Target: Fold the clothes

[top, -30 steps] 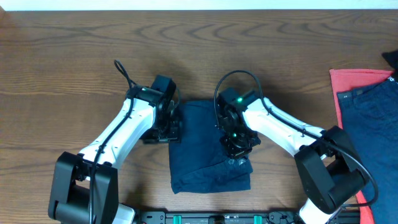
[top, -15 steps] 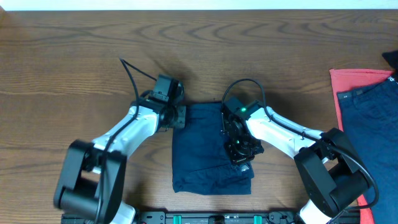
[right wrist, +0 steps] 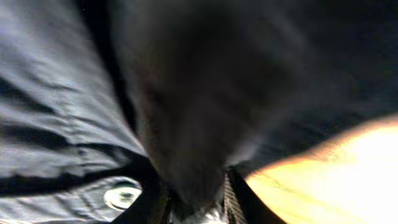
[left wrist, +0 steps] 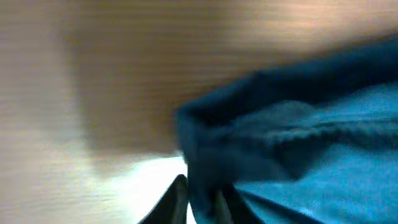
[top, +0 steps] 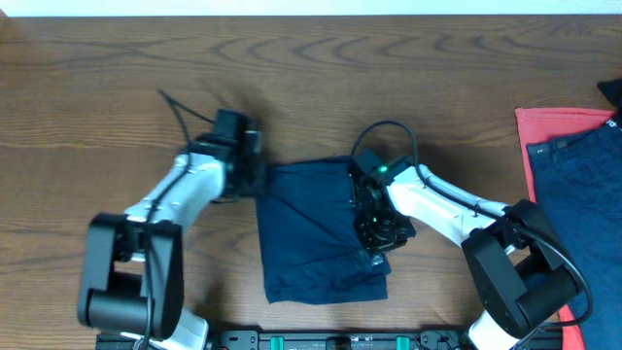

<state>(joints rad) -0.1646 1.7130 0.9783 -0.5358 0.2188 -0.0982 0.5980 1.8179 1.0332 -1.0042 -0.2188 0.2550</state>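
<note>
Dragged left, the shorts [top: 311,233] sit pinched in the left hand [top: 259,178].

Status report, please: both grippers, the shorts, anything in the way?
Left gripper shut on corner of shorts. Right gripper on shorts, grip unclear. Other clothes apart, far right.

We are looking at a robot lab or test bench, not a home: a left arm [top: 180,199] and a right arm [top: 437,201], white and black, rise from a black rail [top: 292,339] at the near edge of a wood-grain counter [top: 97,78]. Loose cables [top: 178,109] loop off them, a green light [top: 381,170] glows, and shorts [top: 306,238] and a red cloth [top: 544,126] lie on it.
</note>
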